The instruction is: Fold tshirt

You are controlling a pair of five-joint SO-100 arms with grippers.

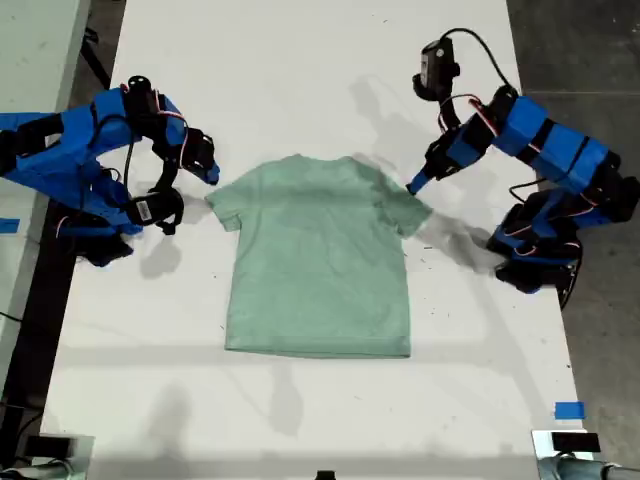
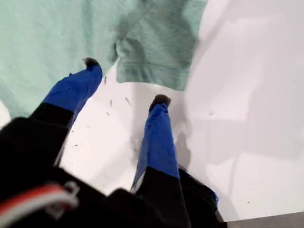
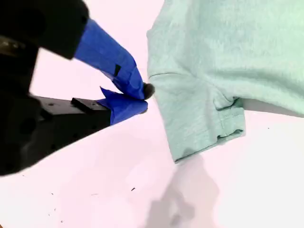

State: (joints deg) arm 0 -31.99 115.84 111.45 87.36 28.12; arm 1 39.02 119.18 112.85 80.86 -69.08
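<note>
**Exterior view: two blue arms poised at the sleeves of a flat mint t-shirt**

Exterior view, looking down: the tshirt (image 1: pixel 320 260) lies face-up and spread flat at the middle of the white surface (image 1: pixel 300 60), collar toward 12 o'clock, hem toward 6 o'clock. My first gripper (image 1: pixel 413 186) sits at about 2 o'clock from the shirt's middle, with its tip at the sleeve there. My second gripper (image 1: pixel 210 175) sits at about 10 o'clock, just beside the other sleeve.

No fold has been started yet. The step in hand looks like taking hold of both sleeves. To do it well, each gripper should pinch only the sleeve's edge, with one finger slid under the cloth. Both should then lift evenly so the body stays smooth and does not drag.

The first wrist view shows what the exterior view cannot. My first gripper (image 2: pixel 126 81) is spread wide, with one fingertip over the cloth and the other on the bare surface. The sleeve's hem lies between them, not yet pinched. The second wrist view shows my second gripper (image 3: pixel 145 97) with its jaws drawn nearly together, holding nothing. Its tip is right at the sleeve's edge, and it would likely need to spread before it can grasp. Only the exterior view shows the whole shirt and both arms together.
</note>
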